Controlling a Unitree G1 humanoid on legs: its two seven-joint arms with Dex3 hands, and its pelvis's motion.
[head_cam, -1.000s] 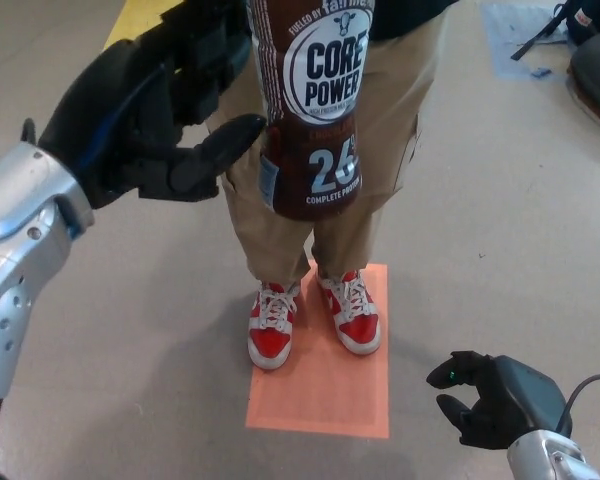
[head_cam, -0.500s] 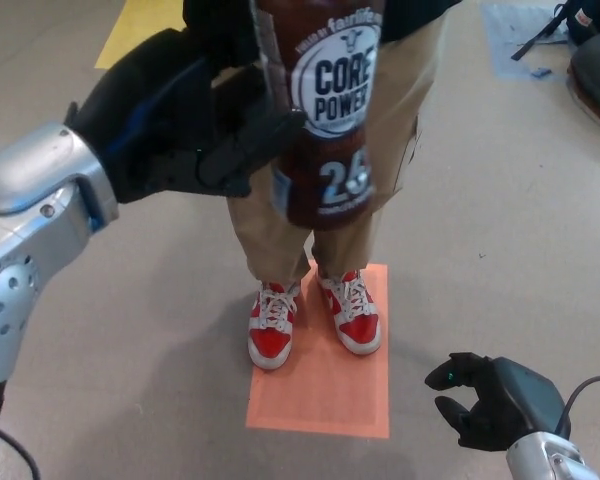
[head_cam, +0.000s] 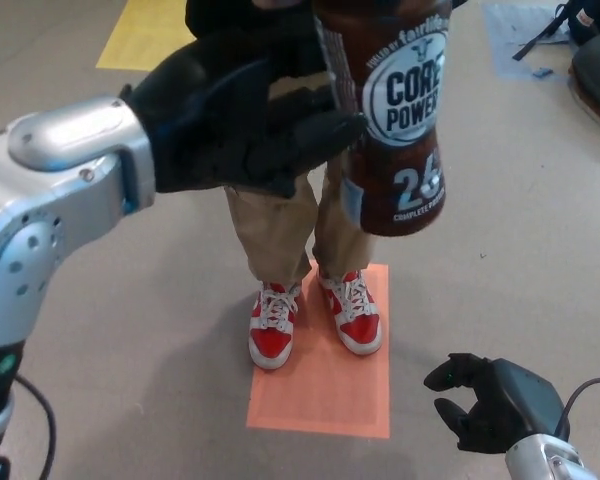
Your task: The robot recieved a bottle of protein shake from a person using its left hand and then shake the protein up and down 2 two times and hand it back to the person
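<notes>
A dark brown protein shake bottle with a white "Core Power" label hangs high in the head view, tilted a little, its cap cut off by the top edge. My left hand is against its left side. The thumb lies across the bottle's front edge and the fingers reach around behind it. A person stands right behind the bottle in khaki trousers. My right hand hangs low at the bottom right, fingers loosely curled and apart, holding nothing.
The person's red and white shoes stand on an orange mat on the grey floor. A yellow floor patch lies at the top left. Dark gear sits at the top right.
My left hand went from open beside the bottle to closed on it. Hand and bottle have shifted right together. My right hand has stayed put.
</notes>
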